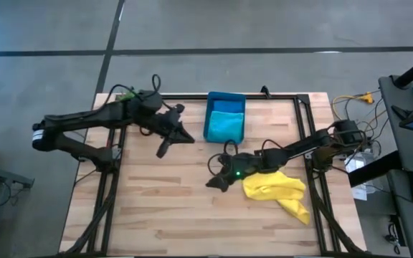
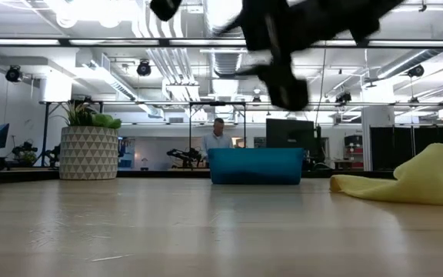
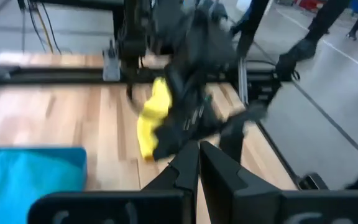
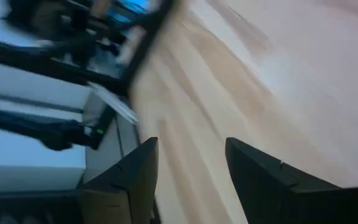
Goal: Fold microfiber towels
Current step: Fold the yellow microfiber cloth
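A yellow towel (image 1: 277,190) lies crumpled on the table at the right; it also shows in the low view (image 2: 418,181) and the left wrist view (image 3: 153,115). A teal towel (image 1: 225,123) lies inside the blue bin (image 1: 209,118). The lime green and blue towels are out of view. My right gripper (image 1: 214,176) is open and empty above the table, just left of the yellow towel; its fingers (image 4: 138,171) stand apart over bare wood. My left gripper (image 1: 164,147) is shut and empty, in the air left of the bin.
The blue bin (image 2: 256,165) stands at the table's far middle. A black frame rail (image 1: 303,115) runs along the table's edges. Cables and equipment (image 1: 361,136) lie off the right edge. Bare wood lies at the near left (image 1: 142,208). A person (image 2: 218,138) shows far behind.
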You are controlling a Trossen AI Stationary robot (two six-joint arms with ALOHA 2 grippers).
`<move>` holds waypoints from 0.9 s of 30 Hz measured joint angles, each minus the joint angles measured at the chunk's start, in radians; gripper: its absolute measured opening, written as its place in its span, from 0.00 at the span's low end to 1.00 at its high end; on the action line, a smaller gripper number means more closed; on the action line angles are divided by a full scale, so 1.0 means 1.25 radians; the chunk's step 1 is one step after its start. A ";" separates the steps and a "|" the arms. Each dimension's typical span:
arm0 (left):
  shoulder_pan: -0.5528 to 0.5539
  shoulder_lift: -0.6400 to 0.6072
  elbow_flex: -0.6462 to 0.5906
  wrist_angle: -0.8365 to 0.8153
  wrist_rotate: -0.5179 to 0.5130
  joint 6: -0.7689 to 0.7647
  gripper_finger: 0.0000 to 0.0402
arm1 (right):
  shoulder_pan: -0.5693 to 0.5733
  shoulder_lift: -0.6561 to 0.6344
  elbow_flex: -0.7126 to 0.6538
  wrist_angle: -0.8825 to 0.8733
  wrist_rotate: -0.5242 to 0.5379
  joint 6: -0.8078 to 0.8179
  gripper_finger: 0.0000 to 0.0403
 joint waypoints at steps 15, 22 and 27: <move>-0.089 -0.195 -0.203 -0.225 -0.039 -0.095 0.00 | 0.196 -0.006 0.268 -0.531 0.338 -0.178 0.31; -0.103 -0.247 -0.366 -0.012 -0.068 -0.220 0.00 | 0.244 -0.006 0.210 -0.750 0.329 0.158 0.34; -0.103 -0.234 -0.415 0.106 -0.070 -0.232 0.00 | 0.242 0.006 0.179 -0.752 0.244 0.217 0.39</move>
